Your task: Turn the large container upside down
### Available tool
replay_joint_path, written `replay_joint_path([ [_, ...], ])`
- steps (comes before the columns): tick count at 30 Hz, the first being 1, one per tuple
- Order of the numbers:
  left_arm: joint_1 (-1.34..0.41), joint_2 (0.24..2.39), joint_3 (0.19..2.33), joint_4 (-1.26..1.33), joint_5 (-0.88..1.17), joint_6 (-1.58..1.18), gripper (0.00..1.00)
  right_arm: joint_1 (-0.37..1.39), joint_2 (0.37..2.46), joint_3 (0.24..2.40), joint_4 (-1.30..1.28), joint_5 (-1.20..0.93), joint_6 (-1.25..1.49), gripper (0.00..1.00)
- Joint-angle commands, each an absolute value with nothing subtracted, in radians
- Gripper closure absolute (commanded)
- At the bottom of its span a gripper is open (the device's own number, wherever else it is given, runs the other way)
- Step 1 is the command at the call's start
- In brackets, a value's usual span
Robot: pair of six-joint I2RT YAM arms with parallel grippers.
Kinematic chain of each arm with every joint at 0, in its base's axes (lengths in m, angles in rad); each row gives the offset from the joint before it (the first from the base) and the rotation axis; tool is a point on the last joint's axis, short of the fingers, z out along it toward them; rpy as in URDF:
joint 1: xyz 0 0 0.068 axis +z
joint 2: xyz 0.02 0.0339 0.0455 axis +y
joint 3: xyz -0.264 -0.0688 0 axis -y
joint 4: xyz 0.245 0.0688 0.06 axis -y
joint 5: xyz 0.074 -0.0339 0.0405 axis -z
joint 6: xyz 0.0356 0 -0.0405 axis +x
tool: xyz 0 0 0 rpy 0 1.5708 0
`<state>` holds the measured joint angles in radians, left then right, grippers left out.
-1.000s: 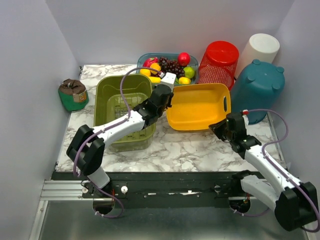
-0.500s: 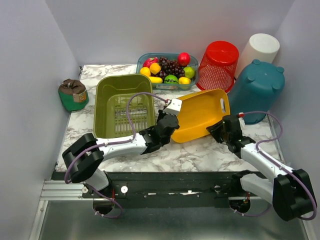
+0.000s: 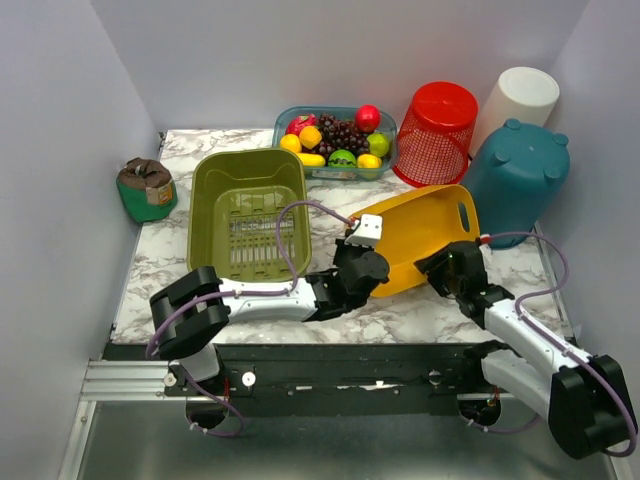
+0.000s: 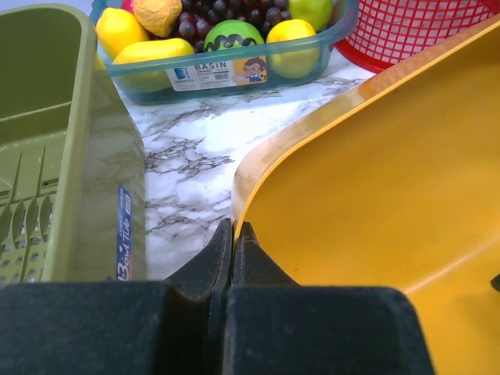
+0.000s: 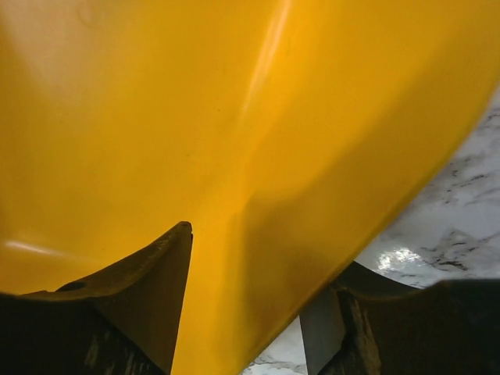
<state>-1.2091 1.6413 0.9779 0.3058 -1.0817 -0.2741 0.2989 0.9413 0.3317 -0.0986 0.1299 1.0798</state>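
The large yellow tub (image 3: 425, 232) is tilted on the marble table, its far-left rim raised and its handle end toward the teal container. My left gripper (image 3: 368, 262) is shut on the tub's rim; in the left wrist view the gripper (image 4: 233, 232) pinches the thin yellow edge, with the tub's inside (image 4: 383, 195) to the right. My right gripper (image 3: 442, 266) is open at the tub's near-right side. In the right wrist view its fingers (image 5: 160, 266) stand apart, with the tub's yellow inner side between them.
A green dish basin (image 3: 248, 212) stands left of the tub. A clear fruit basin (image 3: 335, 132) is at the back, beside an upturned red basket (image 3: 438, 118). A teal container (image 3: 515, 175) and a white cylinder (image 3: 525, 95) are at the right. A green cup (image 3: 147, 188) is far left.
The tub lay flat and now tilts up. My left gripper moved nearer and to the right, bringing the rim with it. My right gripper stayed at the tub's near-right side.
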Motion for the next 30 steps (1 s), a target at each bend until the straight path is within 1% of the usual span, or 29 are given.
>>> replay_joint_path([
  [1, -1.275, 1.692, 0.939, 0.124, -1.006, -0.42, 1.0, 0.298, 1.031, 0.344, -0.087, 0.124, 1.069, 0.49],
  [2, -1.275, 1.666, 0.925, 0.129, -0.987, -0.434, 1.0, 0.298, 1.046, 0.351, -0.083, 0.123, 1.069, 0.55],
  [3, -1.276, 1.649, 0.908, 0.155, -0.968, -0.433, 1.0, 0.298, 1.074, 0.354, -0.078, 0.121, 1.066, 0.65],
  [6, -1.29, 1.591, 0.848, 0.201, -0.936, -0.423, 1.0, 0.298, 1.106, 0.354, -0.042, 0.117, 1.068, 0.78],
  [11, -1.322, 1.528, 0.818, 0.204, -0.953, -0.402, 1.0, 0.296, 1.192, 0.351, 0.058, 0.097, 1.065, 0.8],
  [16, -1.373, 1.496, 0.837, 0.202, -0.989, -0.35, 1.0, 0.298, 1.301, 0.371, 0.165, 0.025, 1.063, 0.9],
  [18, -1.384, 1.491, 0.856, 0.199, -1.005, -0.338, 1.0, 0.298, 1.345, 0.382, 0.235, 0.008, 1.066, 0.9],
  [19, -1.39, 1.494, 0.859, 0.199, -1.008, -0.33, 1.0, 0.298, 1.36, 0.402, 0.247, -0.024, 1.06, 0.87],
  [20, -1.393, 1.503, 0.867, 0.198, -1.014, -0.318, 1.0, 0.298, 1.374, 0.409, 0.27, -0.031, 1.058, 0.82],
  [21, -1.396, 1.512, 0.87, 0.186, -1.02, -0.318, 1.0, 0.298, 1.4, 0.414, 0.284, -0.034, 1.061, 0.73],
  [23, -1.402, 1.537, 0.88, 0.17, -1.028, -0.318, 1.0, 0.298, 1.433, 0.446, 0.288, -0.047, 1.063, 0.69],
  [24, -1.404, 1.548, 0.885, 0.146, -1.026, -0.325, 1.0, 0.298, 1.459, 0.46, 0.279, -0.057, 1.063, 0.62],
  [26, -1.41, 1.584, 0.899, 0.121, -1.032, -0.34, 1.0, 0.298, 1.465, 0.474, 0.276, -0.074, 1.046, 0.58],
  [27, -1.411, 1.597, 0.902, 0.109, -1.031, -0.348, 1.0, 0.298, 1.463, 0.469, 0.276, -0.078, 1.049, 0.47],
  [29, -1.422, 1.641, 0.922, 0.101, -1.041, -0.347, 1.0, 0.296, 1.444, 0.459, 0.273, -0.077, 1.049, 0.41],
  [30, -1.424, 1.66, 0.934, 0.077, -1.043, -0.348, 1.0, 0.298, 1.433, 0.448, 0.247, -0.062, 1.045, 0.36],
])
